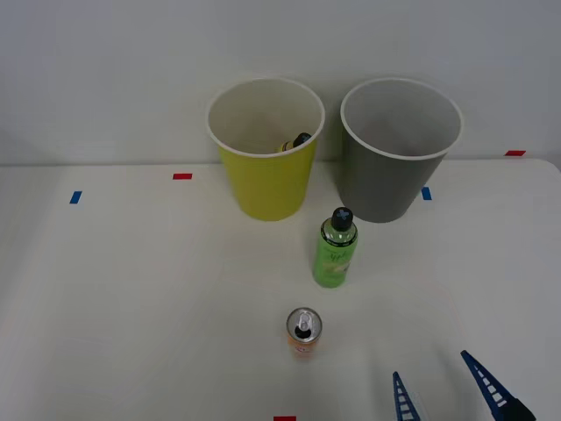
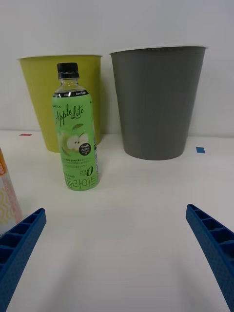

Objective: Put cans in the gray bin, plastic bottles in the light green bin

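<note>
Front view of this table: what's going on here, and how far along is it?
A sorting job is partway done. The right gripper hangs open, holding nothing. The small green plastic bottle and the short orange can stand upright on the white table. The yellow-green bin holds a dark-capped bottle; nothing shows inside the gray bin.

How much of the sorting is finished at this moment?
Done: one dark-capped bottle already lies inside the yellow-green bin. In hand: nothing; the right end effector is open and apart from everything. Left: the green Apple Lite bottle stands upright on the table, and the orange can must go to the gray bin.
</note>
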Robot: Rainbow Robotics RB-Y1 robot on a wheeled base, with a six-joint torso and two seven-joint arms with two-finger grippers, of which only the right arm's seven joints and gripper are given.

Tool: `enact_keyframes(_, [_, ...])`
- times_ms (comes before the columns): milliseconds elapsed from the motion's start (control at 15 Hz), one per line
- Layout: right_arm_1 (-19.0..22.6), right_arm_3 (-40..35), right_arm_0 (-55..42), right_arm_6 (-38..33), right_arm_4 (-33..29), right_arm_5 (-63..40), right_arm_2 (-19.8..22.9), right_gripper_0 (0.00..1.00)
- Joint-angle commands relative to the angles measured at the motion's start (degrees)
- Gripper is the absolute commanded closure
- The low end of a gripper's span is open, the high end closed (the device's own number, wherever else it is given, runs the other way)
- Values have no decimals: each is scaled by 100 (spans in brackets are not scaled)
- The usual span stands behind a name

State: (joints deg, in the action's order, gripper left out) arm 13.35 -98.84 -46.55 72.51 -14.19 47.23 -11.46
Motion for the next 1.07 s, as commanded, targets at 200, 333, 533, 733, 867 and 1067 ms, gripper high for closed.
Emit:
enact_keyframes(200, [950,-4,410,1406,2008,-196,-1201,0])
enact_keyframes(333, [1135,-4,595,1837,2377,-205,-1412,0])
enact_keyframes(533, [1478,5,911,1968,2772,-196,-1816,0])
enact_keyframes(733, [1996,5,1289,2135,3010,-161,-2291,0])
enact_keyframes(867, [2313,-4,1500,2505,3203,-100,-2572,0])
enact_keyframes(1067, [2673,-4,1983,3287,4055,6,-3275,0])
